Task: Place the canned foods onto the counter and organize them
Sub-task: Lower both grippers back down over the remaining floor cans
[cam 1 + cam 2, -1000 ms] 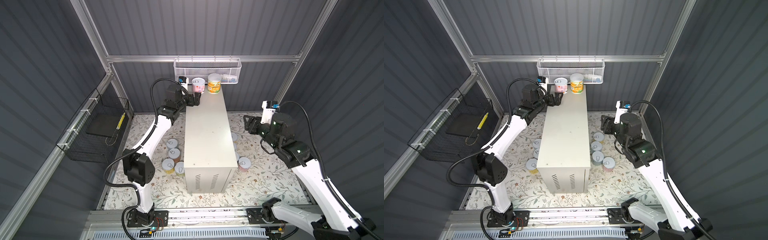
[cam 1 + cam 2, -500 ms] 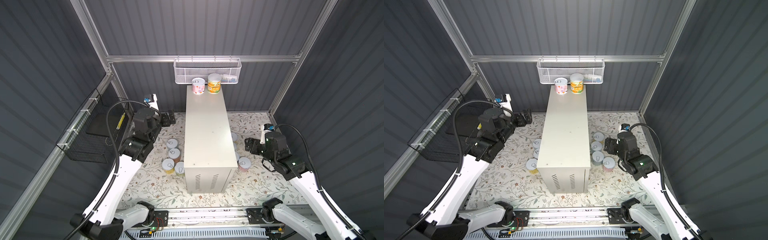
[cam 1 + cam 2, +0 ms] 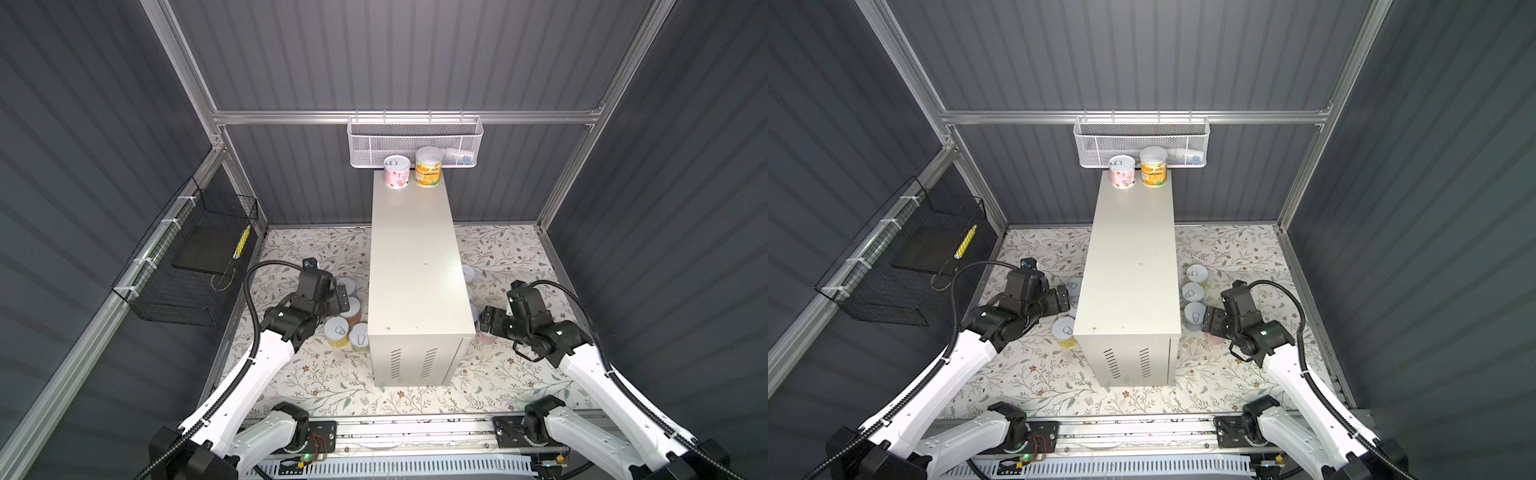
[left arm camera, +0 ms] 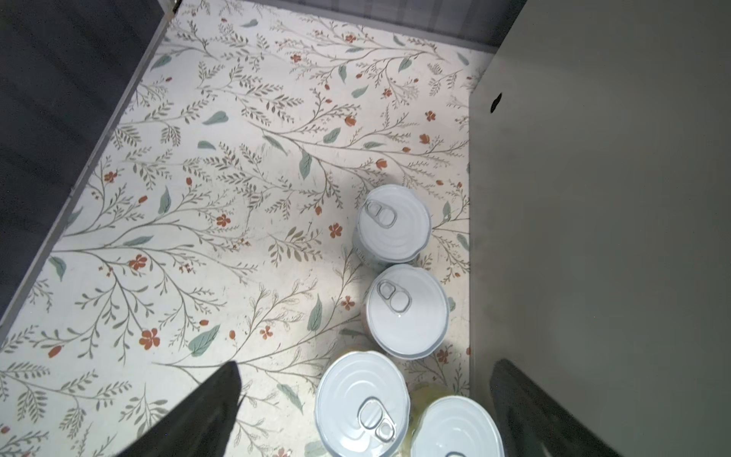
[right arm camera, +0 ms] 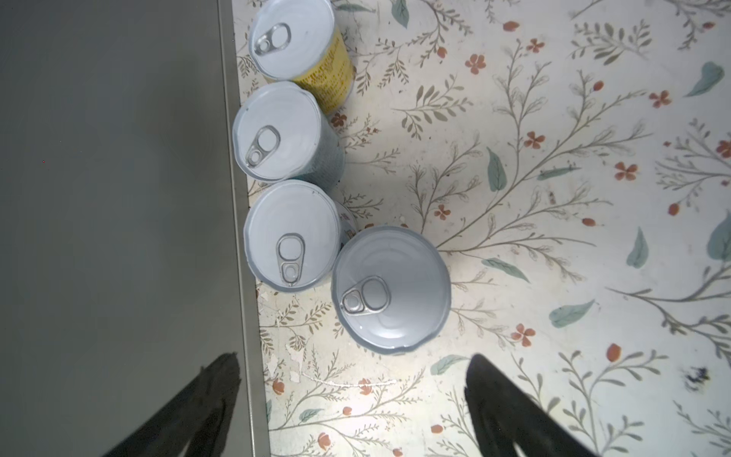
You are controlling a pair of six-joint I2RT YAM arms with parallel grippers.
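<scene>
The cream-white counter (image 3: 415,266) (image 3: 1129,266) stands mid-floor. A pink can (image 3: 396,171) and an orange can (image 3: 428,167) stand upright at its far end. Several cans stand on the floor left of it, among them one yellow-sided (image 3: 337,332) (image 4: 362,407). My left gripper (image 3: 340,297) (image 4: 366,372) hangs open above them, holding nothing. On the right side stand several more, the nearest grey-lidded (image 5: 391,289), the farthest yellow (image 5: 294,37). My right gripper (image 3: 1208,320) (image 5: 354,360) is open just short of the nearest can, both fingers beside the counter's right side.
A white mesh basket (image 3: 415,141) hangs on the back wall just behind the counter's cans. A black wire basket (image 3: 187,266) hangs on the left wall. The floral floor (image 3: 316,374) lies between the counter and the front rail.
The left arm left the pink can at the counter's far end and dropped to the floor cans. The right arm came down and nearer, and its jaws opened wider.
</scene>
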